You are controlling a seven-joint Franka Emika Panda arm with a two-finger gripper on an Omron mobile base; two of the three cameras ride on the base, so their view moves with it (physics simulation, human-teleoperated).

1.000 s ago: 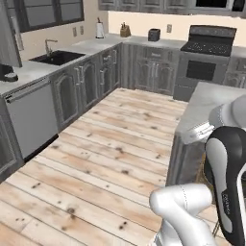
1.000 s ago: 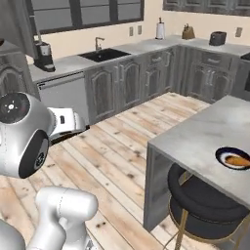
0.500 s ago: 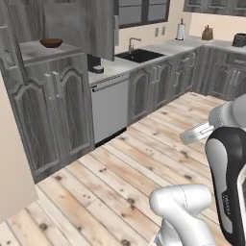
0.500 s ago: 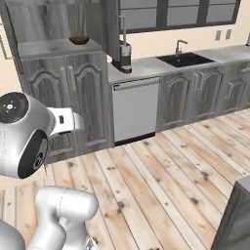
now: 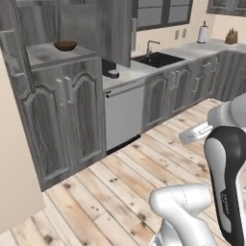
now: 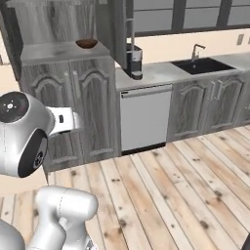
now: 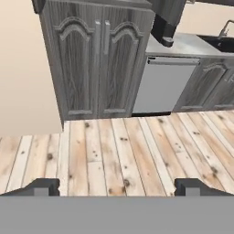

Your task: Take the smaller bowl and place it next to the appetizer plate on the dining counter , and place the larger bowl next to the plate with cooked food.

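I've got the smaller bowl point(image 5: 65, 45) in sight: it sits on a shelf inside the tall grey cabinet point(image 5: 72, 115) at the left end of the wall run, above bench height, upright and alone on that ledge; same bowl at point(image 6: 87, 43). My guess is it's parked up there as a staged pickup, well apart from the sink point(image 5: 158, 59) and the dark coffee machine point(image 6: 134, 61) that stands on the lower bench point(image 6: 156, 72) just beside the cabinet. Below that bench is the pale dishwasher front point(image 6: 145, 117). The arm is tucked in a carry pose, elbow high, forearm folded back over the base, hand aimed forward and down at the wood floor point(image 7: 119, 151) in front of the cabinet doors. The gripper point(image 7: 118, 186) is empty, fingers point(image 7: 42, 186) spread wide apart with nothing between them. Grasp not yet begun; I'd judge this as the approach step for the first bowl. Next move needs a high reach into the cabinet, and the shallow rim could slip if I come in too flat.
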